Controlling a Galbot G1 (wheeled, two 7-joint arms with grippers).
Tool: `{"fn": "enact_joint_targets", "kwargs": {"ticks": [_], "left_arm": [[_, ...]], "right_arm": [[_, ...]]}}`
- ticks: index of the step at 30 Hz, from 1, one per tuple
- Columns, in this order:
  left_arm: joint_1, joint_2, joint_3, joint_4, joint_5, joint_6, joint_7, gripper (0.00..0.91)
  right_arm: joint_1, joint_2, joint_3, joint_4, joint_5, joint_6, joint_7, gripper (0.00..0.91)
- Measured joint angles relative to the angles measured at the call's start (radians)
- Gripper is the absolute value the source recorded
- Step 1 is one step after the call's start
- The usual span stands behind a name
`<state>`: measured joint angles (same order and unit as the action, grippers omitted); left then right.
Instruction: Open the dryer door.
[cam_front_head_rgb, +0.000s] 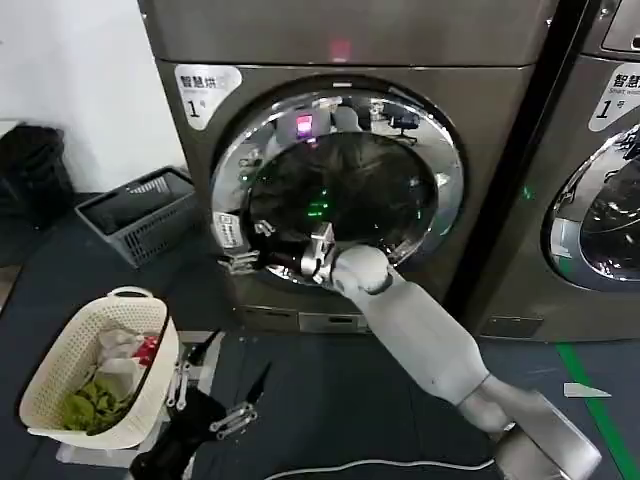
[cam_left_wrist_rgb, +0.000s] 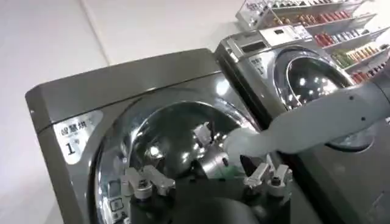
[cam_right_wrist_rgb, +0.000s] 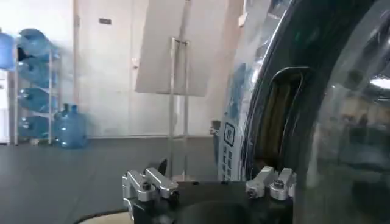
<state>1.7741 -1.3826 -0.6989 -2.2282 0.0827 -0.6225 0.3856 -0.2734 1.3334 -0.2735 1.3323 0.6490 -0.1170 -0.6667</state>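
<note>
My right gripper (cam_front_head_rgb: 243, 262) sits at the left edge of the dryer door (cam_front_head_rgb: 440, 185), fingers spread wide, holding nothing. My left gripper (cam_front_head_rgb: 232, 398) hangs low near the laundry basket (cam_front_head_rgb: 60, 350), fingers parted.

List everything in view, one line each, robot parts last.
dryer door: one, chrome ring round dark glass, on the front of the grey-bronze dryer marked 1
second machine: one, grey-bronze with a like chrome-ringed door, beside the dryer on the robot's right
crate: one, dark grey, on the floor left of the dryer
basket: one, cream, near left, holding green, white and red items
water bottles: several, blue, on the floor and a rack in the room behind
right tool: at the door's lower left rim, white arm reaching in from the right
left tool: low beside the basket, open
</note>
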Motion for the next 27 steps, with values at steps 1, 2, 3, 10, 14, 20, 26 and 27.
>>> {"fn": "enact_joint_targets", "kwargs": {"ticks": [1,2,3,10,14,20,26,27], "left_arm": [[-0.006,0.0,-0.009,0.005,-0.005,0.0,-0.002,0.907],[-0.012,0.0,-0.018,0.008,-0.012,0.0,-0.003,0.907],[-0.018,0.001,-0.029,0.014,-0.023,0.001,-0.003,0.907],[-0.061,0.015,-0.107,0.04,-0.07,0.026,-0.001,0.907],[-0.082,0.024,-0.151,0.05,-0.076,0.035,0.013,0.907],[-0.117,0.04,-0.226,0.081,-0.093,0.053,0.019,0.907],[-0.162,0.072,-0.272,0.103,-0.134,0.111,0.017,0.907],[-0.171,0.077,-0.275,0.109,-0.141,0.123,0.017,0.907]], "right_arm": [[0.0,-0.007,-0.002,0.008,0.009,-0.001,-0.008,0.907],[0.0,-0.013,-0.003,0.015,0.015,-0.002,-0.015,0.907],[0.0,-0.02,-0.005,0.023,0.02,-0.003,-0.021,0.907],[0.001,-0.067,-0.02,0.078,0.053,-0.006,-0.047,0.907],[-0.001,-0.094,-0.026,0.113,0.071,-0.006,-0.054,0.907],[-0.005,-0.133,-0.036,0.164,0.097,-0.008,-0.07,0.907],[-0.014,-0.181,-0.043,0.217,0.108,-0.012,-0.12,0.907],[-0.016,-0.187,-0.044,0.223,0.11,-0.012,-0.128,0.907]]}}
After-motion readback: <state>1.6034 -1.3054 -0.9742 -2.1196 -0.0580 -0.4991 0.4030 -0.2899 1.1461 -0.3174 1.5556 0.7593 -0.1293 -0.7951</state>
